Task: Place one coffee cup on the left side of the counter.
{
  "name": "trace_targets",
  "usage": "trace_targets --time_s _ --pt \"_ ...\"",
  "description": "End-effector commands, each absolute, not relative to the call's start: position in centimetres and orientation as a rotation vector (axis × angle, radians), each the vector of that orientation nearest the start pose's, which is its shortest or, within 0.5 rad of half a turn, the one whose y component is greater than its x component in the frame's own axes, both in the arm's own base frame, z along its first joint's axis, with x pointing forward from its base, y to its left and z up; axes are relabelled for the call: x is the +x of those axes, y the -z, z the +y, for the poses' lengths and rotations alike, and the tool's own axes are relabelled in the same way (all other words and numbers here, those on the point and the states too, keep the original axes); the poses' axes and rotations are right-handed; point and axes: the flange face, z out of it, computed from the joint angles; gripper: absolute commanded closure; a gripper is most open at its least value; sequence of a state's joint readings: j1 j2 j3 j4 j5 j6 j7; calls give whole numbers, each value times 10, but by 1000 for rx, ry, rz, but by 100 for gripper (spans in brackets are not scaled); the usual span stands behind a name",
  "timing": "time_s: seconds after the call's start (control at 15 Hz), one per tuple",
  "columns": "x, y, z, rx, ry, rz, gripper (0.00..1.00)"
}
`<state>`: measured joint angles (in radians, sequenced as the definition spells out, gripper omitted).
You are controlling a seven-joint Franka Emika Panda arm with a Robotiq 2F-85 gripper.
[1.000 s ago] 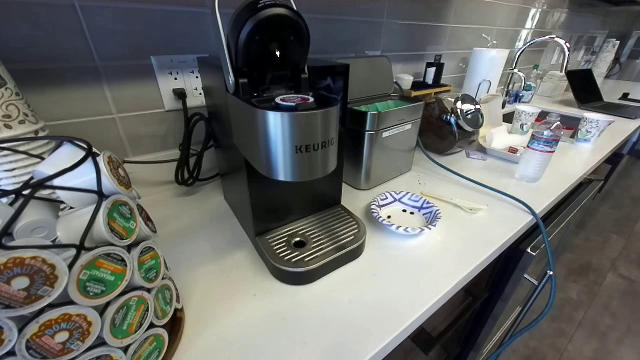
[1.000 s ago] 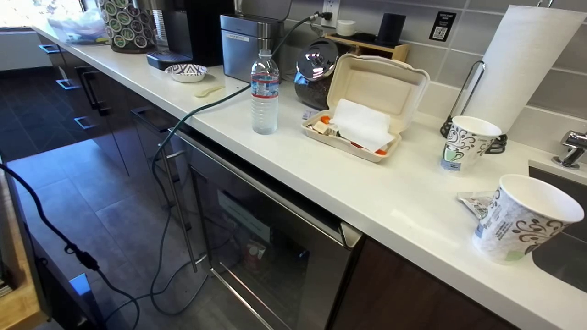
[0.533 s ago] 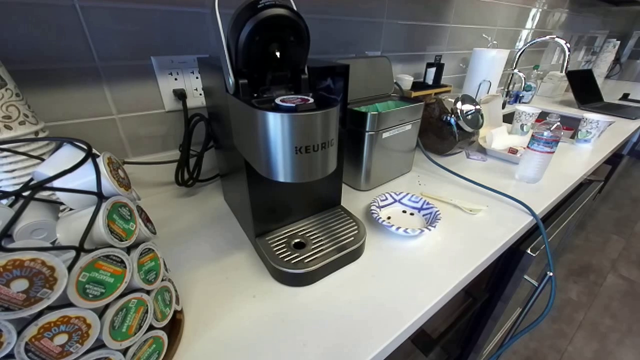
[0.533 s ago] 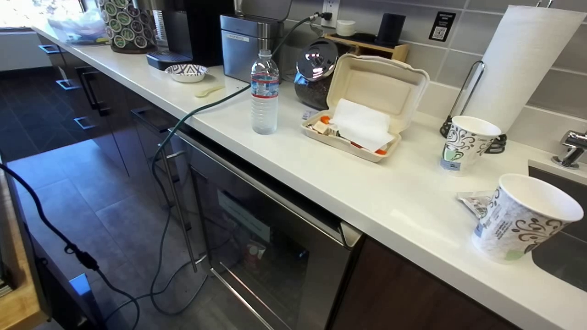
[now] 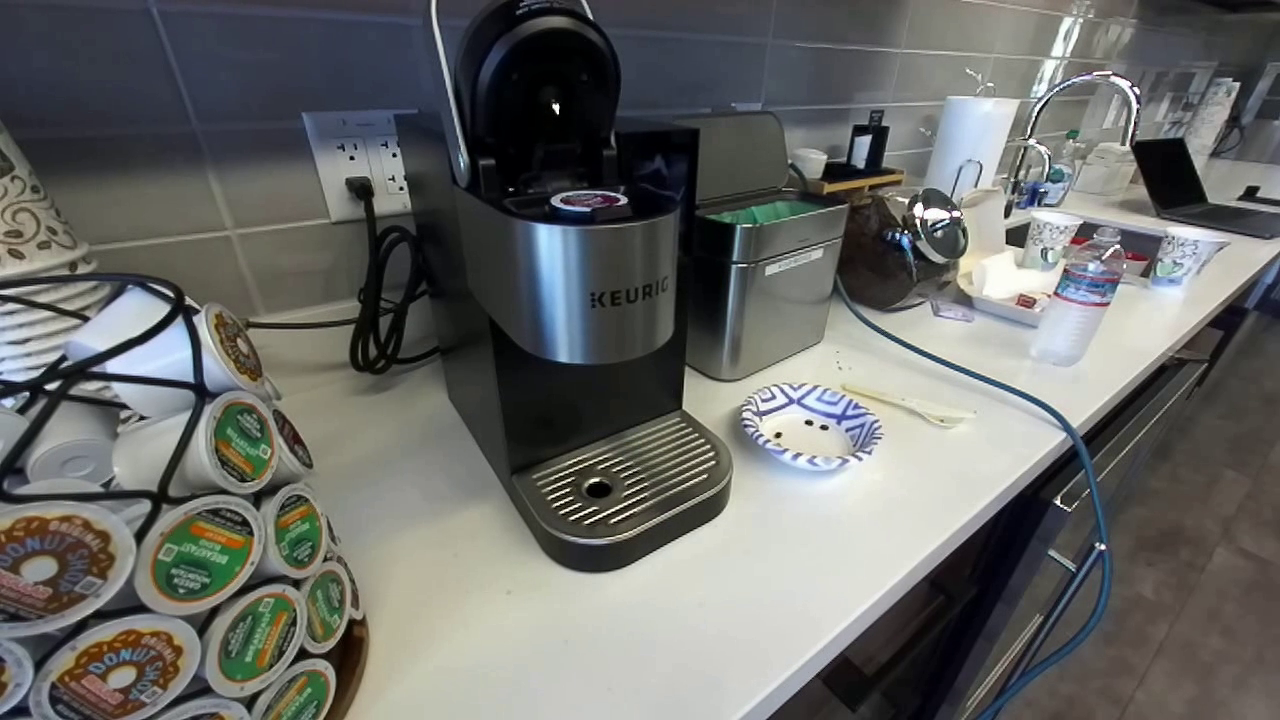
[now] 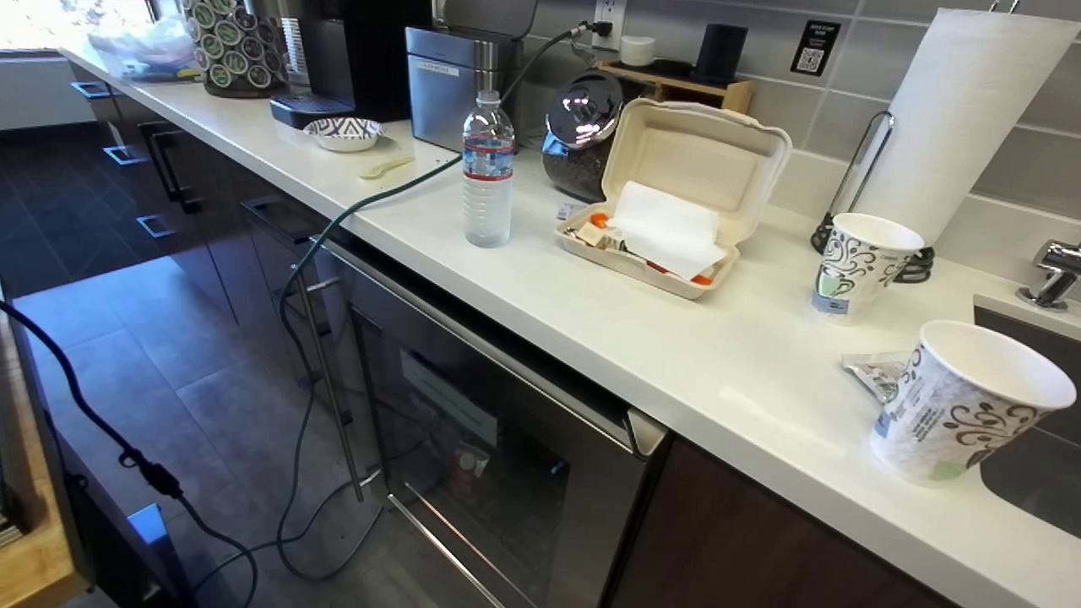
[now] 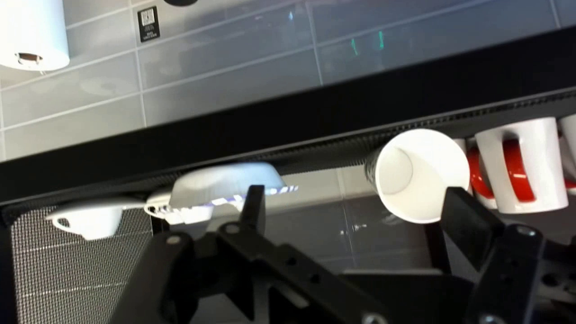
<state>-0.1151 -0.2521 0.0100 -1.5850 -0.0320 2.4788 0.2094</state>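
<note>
- Your tool is released in the wrist view, its fingers standing well apart at nine and three o'clock.
- Your coffee cup lies at two o'clock from the tool's middle: white and tapered, its mouth facing your view, dark speckling at its nine o'clock side.
- The three o'clock finger overlaps the cup's rim in your wrist view; whether the two touch, you cannot tell.
- Toward twelve o'clock, a black shelf crosses your wrist view, just beside the cup.
- At the cup's three o'clock you have a white mug with a red handle; at the tool's nine o'clock, a white bowl.
- In both exterior views you see the tabletop, carrying the coffee machine, with a patterned bowl near it.
- In an exterior view, your tabletop also carries a paper cup just beside the sink, and another paper cup at its eleven o'clock.
</note>
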Motion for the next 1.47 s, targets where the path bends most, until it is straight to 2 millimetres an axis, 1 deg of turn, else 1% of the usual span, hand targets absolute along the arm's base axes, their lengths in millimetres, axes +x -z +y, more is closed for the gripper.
trace_targets --time_s 0.0,0.2,0.4,0.47,0.67,0.93,1.0,1.07,1.27,1.4 --pt "529 -891 -50 -2575 1740 389 0" --pt "567 -890 -41 -2571 1779 342 0" --pt "597 -884 -30 -2563 1802 304 0" --pt "603 -884 -28 -2559 1809 288 0" --pt "620 -878 -31 -2562 1869 289 0" --pt "635 -870 -38 -2609 1923 246 0" --pt "638 -869 -38 -2616 1934 233 2" --pt "641 -867 -38 -2622 1949 219 10" --pt "648 -863 -36 -2648 1976 157 40" --pt "650 -863 -34 -2655 1983 128 57"
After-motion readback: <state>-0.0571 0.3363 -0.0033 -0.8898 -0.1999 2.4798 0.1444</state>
